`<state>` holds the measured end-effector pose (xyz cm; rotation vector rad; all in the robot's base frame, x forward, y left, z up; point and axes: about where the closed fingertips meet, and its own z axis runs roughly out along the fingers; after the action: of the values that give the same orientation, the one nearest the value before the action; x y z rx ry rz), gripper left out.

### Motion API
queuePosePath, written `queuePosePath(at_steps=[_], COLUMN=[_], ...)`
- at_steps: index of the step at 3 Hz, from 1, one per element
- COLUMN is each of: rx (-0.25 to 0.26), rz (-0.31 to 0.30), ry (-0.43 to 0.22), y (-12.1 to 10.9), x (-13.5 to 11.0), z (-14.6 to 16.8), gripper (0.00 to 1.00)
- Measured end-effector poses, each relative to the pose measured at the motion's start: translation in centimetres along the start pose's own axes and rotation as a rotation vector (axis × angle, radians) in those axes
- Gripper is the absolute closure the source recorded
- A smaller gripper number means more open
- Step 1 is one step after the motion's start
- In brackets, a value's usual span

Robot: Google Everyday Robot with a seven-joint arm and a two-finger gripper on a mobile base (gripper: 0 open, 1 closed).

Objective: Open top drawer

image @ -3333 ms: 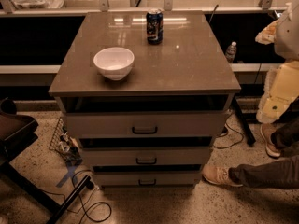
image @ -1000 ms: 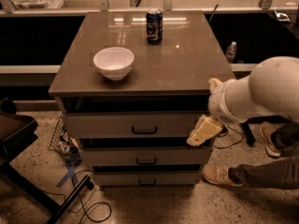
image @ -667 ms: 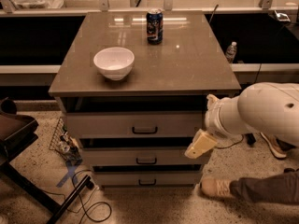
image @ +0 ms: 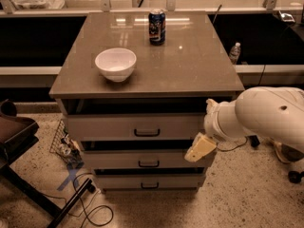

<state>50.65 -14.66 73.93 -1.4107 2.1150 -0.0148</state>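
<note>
The top drawer is the tallest light grey front under the tabletop, with a small dark bar handle at its centre. Its front stands slightly proud, with a dark gap above it. Two shallower drawers sit below it. My gripper hangs at the end of the white arm, at the right end of the drawer fronts, level with the gap between the top and middle drawers. It is right of the handle and apart from it.
A white bowl and a blue can stand on the brown cabinet top. A dark chair is at the left, cables lie on the floor, and a bottle stands behind at right.
My arm has swung in from the right edge across the cabinet's right side, and the gripper has dropped to the drawer fronts. The drawers, bowl and can have not moved.
</note>
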Motion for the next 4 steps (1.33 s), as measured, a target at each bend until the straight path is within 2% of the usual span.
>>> queuePosePath(at_steps=[1,2,3,4], rx=[-0.025,-0.037,-0.056,-0.056], rz=[-0.061,-0.097,-0.104,-0.097], ry=[-0.001,0.016,0.076,0.101], y=[-0.7,-1.7,-3.0,-3.4], x=[0.7,1.4,3.6,4.7], z=[4.6,7.1,10.0,11.2], gripper=[0.00,0.00,0.02,0.25])
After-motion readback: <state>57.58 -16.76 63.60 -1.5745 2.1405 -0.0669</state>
